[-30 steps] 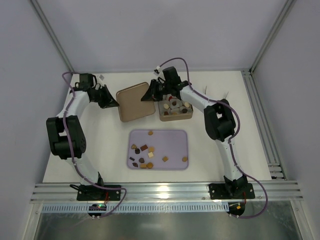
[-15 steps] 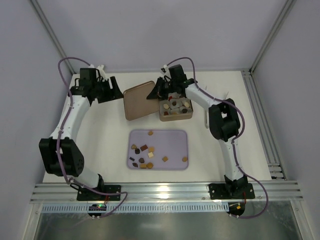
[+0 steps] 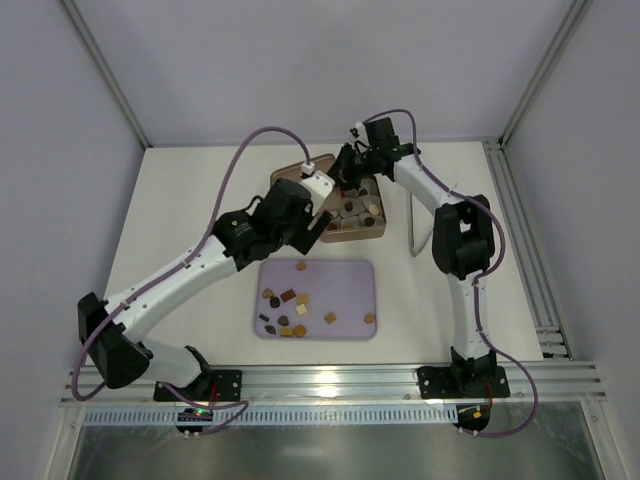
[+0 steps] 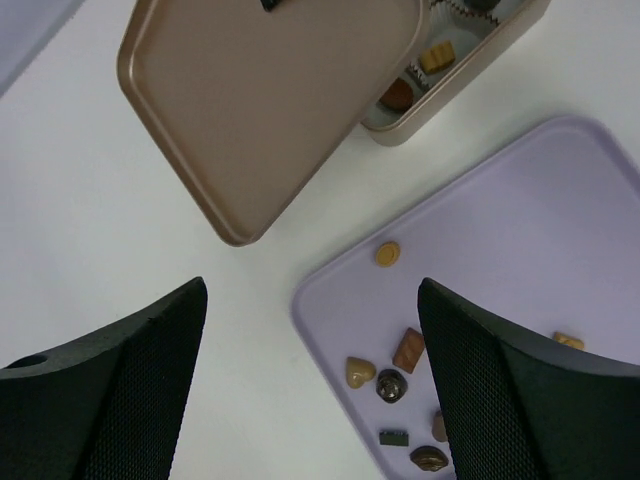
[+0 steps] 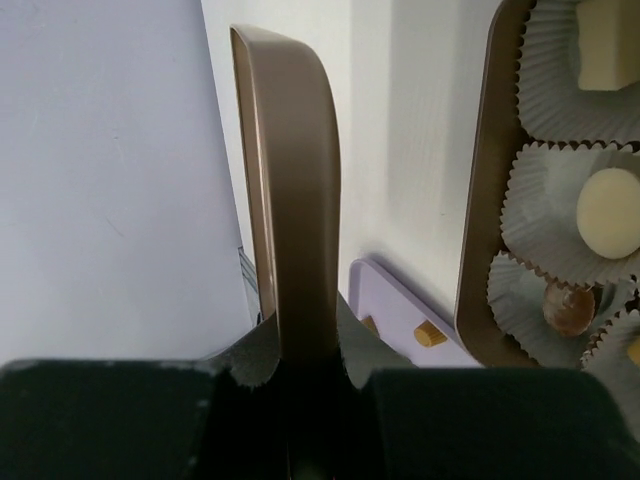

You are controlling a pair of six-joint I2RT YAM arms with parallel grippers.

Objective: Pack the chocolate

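Left arm (image 3: 175, 280) and right arm (image 3: 465, 315): white links, black joint housings. Purple cable (image 3: 270, 129) runs along each. Left fingers (image 4: 120, 400) black, mesh-textured.

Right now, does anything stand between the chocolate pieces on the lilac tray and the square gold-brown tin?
Partly: the flat gold-brown lid, clamped by the right end effector, overlaps the tin on its left. The rest lies exposed. Nothing blocks the open left end effector from the chocolate pieces.
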